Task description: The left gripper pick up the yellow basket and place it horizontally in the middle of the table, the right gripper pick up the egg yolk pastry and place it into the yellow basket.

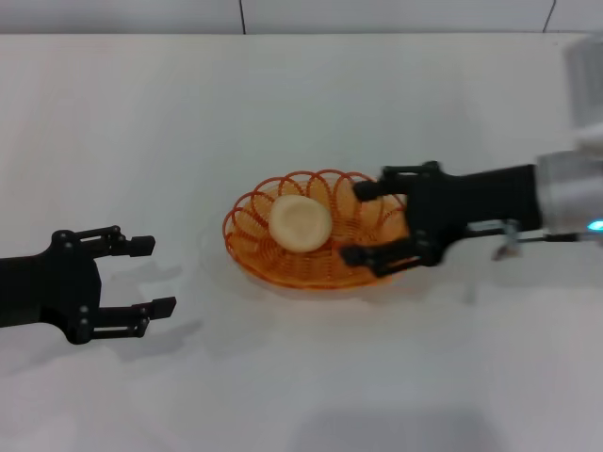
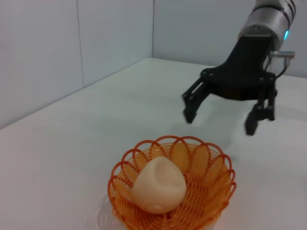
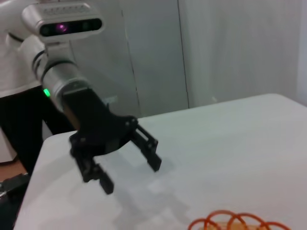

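The yellow basket (image 1: 243,218) lies lengthwise across the middle of the white table (image 1: 283,113). The egg yolk pastry (image 1: 300,222) rests inside it, toward its left half. My right gripper (image 1: 359,223) is open and empty, with its fingers over the basket's right end, apart from the pastry. My left gripper (image 1: 154,277) is open and empty over the table, well left of the basket. The left wrist view shows the basket (image 2: 215,191) with the pastry (image 2: 159,186) in it and the right gripper (image 2: 219,120) raised behind. The right wrist view shows the left gripper (image 3: 130,175) and a strip of basket rim (image 3: 230,221).
A tiled wall runs along the table's far edge (image 1: 241,17). Bare white tabletop lies around the basket on all sides.
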